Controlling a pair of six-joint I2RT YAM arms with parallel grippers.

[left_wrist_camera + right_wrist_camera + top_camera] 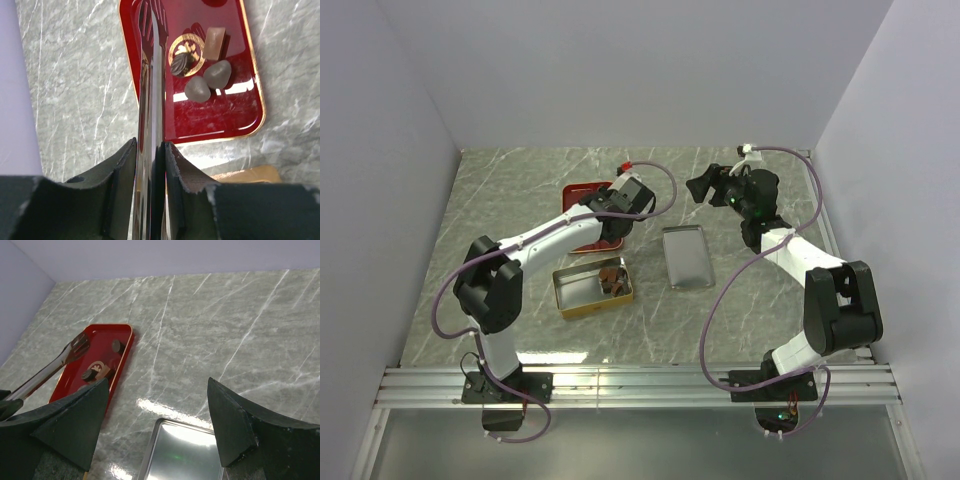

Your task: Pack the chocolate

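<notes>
Veined marble tabletop (520, 190), glossy red tray (215, 122), rounded chocolate (197, 90)

table (520, 200): grey marbled top | gold tin (576, 291): near-centre, open | red tray (582, 192): just behind tin | silver lid (685, 257): right of tin, apart

A robot lab cell: plain white walls (620, 70) box in a marble-look table (520, 200), with arms (535, 243) bolted to an aluminium rail (640, 385).

Overhead plus wrist views; shared tray (220, 120)
</notes>
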